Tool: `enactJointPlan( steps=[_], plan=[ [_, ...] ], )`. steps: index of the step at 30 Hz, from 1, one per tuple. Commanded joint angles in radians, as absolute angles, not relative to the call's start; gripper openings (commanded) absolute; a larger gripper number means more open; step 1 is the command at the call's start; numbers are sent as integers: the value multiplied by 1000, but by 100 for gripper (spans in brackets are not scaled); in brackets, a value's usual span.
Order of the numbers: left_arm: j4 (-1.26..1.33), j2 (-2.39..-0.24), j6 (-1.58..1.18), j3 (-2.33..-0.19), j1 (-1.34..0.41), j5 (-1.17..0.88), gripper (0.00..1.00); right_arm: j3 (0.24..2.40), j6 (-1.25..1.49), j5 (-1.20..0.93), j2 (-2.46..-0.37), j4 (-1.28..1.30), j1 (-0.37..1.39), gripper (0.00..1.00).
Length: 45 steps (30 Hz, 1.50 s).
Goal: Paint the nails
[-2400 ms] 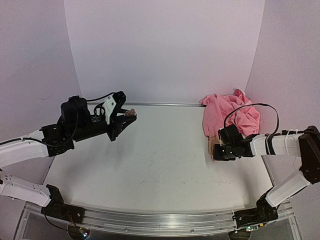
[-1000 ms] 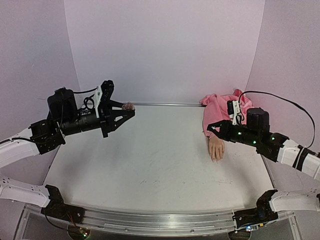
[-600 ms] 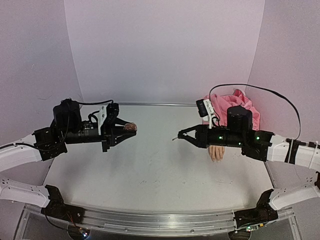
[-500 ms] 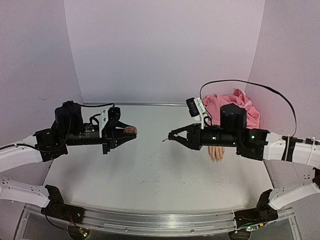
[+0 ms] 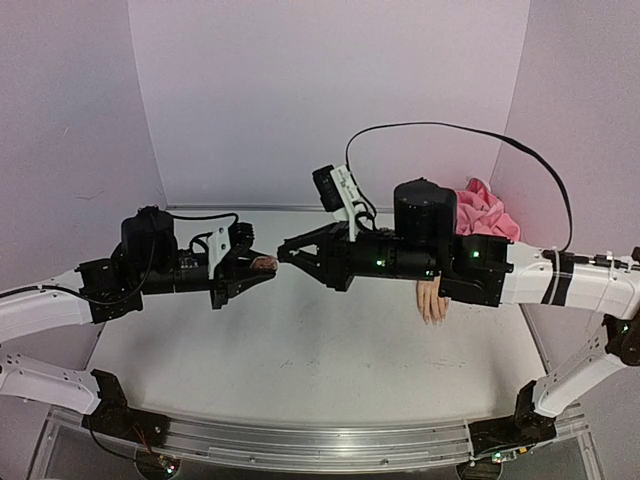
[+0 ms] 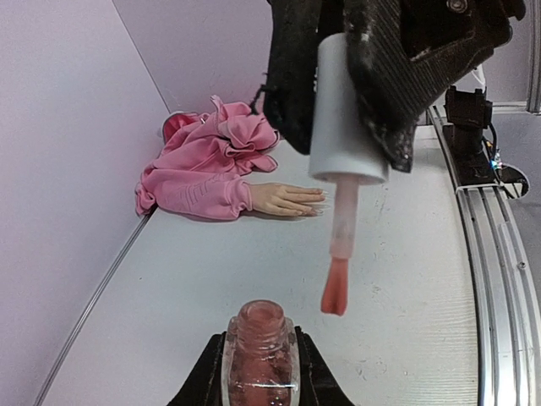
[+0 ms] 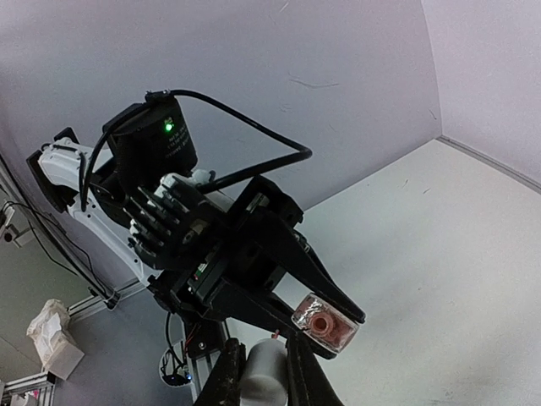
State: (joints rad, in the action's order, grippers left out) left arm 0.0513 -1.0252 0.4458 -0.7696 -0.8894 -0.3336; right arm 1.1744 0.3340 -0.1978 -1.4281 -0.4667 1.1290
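Note:
My left gripper (image 5: 262,268) is shut on a small pinkish polish bottle (image 6: 260,351), uncapped, its neck facing the right arm. My right gripper (image 7: 264,372) is shut on the white cap (image 6: 342,110). The cap's brush (image 6: 336,288) carries pink polish and hangs just beyond the bottle's mouth, slightly to one side and not inside it. In the top view both grippers meet above the table's middle, with the brush tip (image 5: 284,251) a little way from the bottle (image 5: 264,263). The flesh-coloured mannequin hand (image 6: 283,199) lies flat at the far right, its pale nails (image 6: 320,196) pointing away from the pink sleeve (image 6: 207,169).
The right arm (image 5: 440,255) stretches across the table from the right and partly covers the mannequin hand (image 5: 432,300) and the bunched pink sleeve (image 5: 482,212). Pale walls close the back and both sides. A metal rail (image 5: 300,445) runs along the near edge.
The right arm has swung from the mannequin hand toward the middle, carrying the brush cap. The left arm has moved the bottle only a little, and the brush is now near its mouth.

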Motion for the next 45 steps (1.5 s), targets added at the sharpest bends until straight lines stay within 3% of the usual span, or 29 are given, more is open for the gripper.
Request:
enactJointPlan(
  steps=[1, 45],
  plan=[
    [96, -1030, 469, -769, -894, -293, 0, 1239, 308, -117, -1433, -456, 1136, 0],
    [95, -1040, 469, -774, -898, -304, 0, 1373, 375, -98, -1576, -315, 1138, 0]
  ],
)
